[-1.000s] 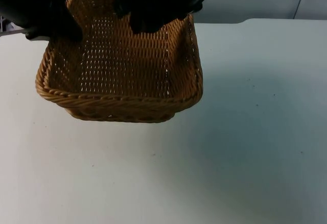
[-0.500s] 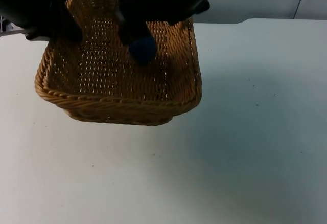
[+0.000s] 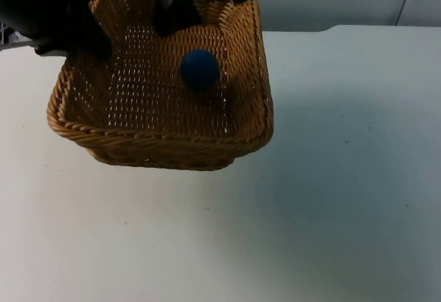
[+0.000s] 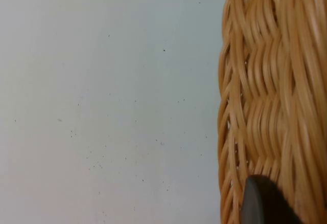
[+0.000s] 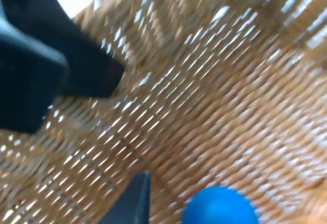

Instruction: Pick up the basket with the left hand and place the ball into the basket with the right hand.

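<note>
In the top view, the ball lies free on the woven floor of the basket, toward its right wall. Half a second ago it sat right under the right end effector's tips; a second ago it was hidden in that dark mass. The right end effector has drawn back toward the far rim and stands apart from the ball, so it has released; how wide its jaws stand cannot be told. The basket hangs above the surface, its shadow thrown to the right, in much the same place as before. The left end effector sits at the far left rim, bearing the basket.

In the left wrist view, the basket's plaited wall runs close beside a black fingertip, which rests against the weave. With the basket held aloft, the left end effector looks clenched on the rim. The bare surface lies beyond.

In the right wrist view, the ball rests on the weave, just beside a black fingertip and not touching it.

By this reading the ball is placed; what remains is likely clearing the right arm while the left holds the basket level.
</note>
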Robot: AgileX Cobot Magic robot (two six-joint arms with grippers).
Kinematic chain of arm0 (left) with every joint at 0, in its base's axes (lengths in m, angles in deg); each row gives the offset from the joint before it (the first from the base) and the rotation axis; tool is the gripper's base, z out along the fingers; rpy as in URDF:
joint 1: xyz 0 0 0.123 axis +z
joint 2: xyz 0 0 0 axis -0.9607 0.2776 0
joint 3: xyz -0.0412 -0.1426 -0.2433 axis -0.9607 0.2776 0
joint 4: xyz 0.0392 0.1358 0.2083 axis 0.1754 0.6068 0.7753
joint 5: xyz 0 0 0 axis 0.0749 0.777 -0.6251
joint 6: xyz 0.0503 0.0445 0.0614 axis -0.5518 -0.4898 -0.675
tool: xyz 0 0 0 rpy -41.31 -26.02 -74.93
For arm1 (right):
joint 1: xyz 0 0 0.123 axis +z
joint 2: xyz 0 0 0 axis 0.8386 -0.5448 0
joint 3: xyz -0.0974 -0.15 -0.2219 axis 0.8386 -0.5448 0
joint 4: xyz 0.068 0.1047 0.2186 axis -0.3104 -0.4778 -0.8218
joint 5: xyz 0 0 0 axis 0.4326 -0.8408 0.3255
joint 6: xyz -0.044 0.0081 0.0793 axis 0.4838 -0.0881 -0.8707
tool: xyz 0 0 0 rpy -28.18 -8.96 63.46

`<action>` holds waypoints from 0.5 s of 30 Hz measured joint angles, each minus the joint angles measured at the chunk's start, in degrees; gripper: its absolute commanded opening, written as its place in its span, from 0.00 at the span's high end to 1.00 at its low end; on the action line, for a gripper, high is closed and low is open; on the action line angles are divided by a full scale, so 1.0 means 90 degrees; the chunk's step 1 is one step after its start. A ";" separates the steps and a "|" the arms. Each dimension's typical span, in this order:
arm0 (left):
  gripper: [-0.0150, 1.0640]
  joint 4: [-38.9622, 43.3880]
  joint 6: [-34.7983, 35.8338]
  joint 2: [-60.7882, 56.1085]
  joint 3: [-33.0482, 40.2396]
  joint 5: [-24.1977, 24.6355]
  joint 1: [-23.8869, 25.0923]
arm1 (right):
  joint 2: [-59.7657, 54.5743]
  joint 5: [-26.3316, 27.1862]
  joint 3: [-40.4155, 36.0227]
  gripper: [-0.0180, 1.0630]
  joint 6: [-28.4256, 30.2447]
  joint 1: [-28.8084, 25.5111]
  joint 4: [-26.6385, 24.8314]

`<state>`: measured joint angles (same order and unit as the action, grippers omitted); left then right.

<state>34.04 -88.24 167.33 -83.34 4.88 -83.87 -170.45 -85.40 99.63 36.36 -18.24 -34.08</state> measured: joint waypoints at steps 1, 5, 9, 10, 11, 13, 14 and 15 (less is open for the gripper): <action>0.99 0.0000 0.0000 0.0000 0.0000 0.0000 0.0000 | 0.0127 0.0000 0.0000 0.01 -0.0056 -0.0032 0.0103; 0.99 0.0000 0.0000 0.0000 0.0000 0.0012 0.0000 | 0.0438 0.0000 0.0000 0.01 -0.0160 -0.0410 0.0235; 0.99 0.0000 0.0000 0.0000 0.0000 0.0012 0.0000 | 0.0687 0.0000 0.0000 0.01 -0.0262 -0.1037 0.0274; 0.99 0.0000 0.0000 0.0000 0.0000 0.0012 0.0000 | 0.0765 0.0000 0.0000 0.01 -0.0286 -0.1256 0.0274; 0.99 0.0000 0.0000 0.0000 0.0000 0.0012 0.0000 | 0.0838 0.0013 0.0000 0.02 -0.0303 -0.1532 0.0274; 0.99 0.0000 0.0000 0.0000 0.0000 0.0012 0.0000 | 0.0941 0.0025 0.0000 0.02 -0.0319 -0.2107 0.0274; 0.99 0.0000 0.0000 0.0000 0.0000 0.0012 0.0000 | 0.0941 0.0025 0.0000 0.02 -0.0319 -0.2107 0.0274; 0.99 0.0000 0.0000 0.0000 0.0000 0.0012 0.0000 | 0.0999 0.0025 0.0000 0.02 -0.0333 -0.2488 0.0274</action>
<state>34.04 -88.24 167.33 -83.34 4.99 -83.87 -161.46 -85.18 99.63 33.36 -40.63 -31.62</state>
